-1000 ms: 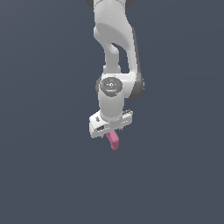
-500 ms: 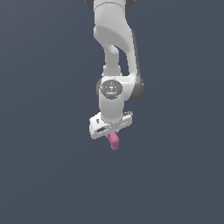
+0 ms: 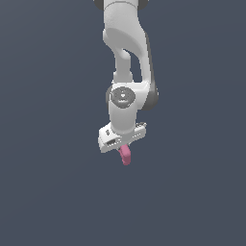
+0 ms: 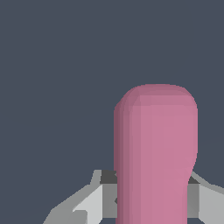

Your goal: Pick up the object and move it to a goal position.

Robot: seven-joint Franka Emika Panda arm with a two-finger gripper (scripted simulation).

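Observation:
The object (image 3: 125, 154) is a small matte pink slab, seen edge-on and slightly bent in the exterior view, hanging below the white hand of the arm. My gripper (image 3: 122, 148) is shut on the object, close to the plain dark ground. In the wrist view the pink object (image 4: 156, 153) fills the middle, rounded at its far end, with grey fingers (image 4: 92, 201) showing on both sides of it. The fingertips themselves are hidden behind the slab.
The white arm (image 3: 127, 57) comes down from the upper edge of the exterior view. Only a uniform dark grey-blue background shows around it; no goal marker shows.
The arm and the held pink object have stayed essentially in place in the exterior view. The grip is unchanged.

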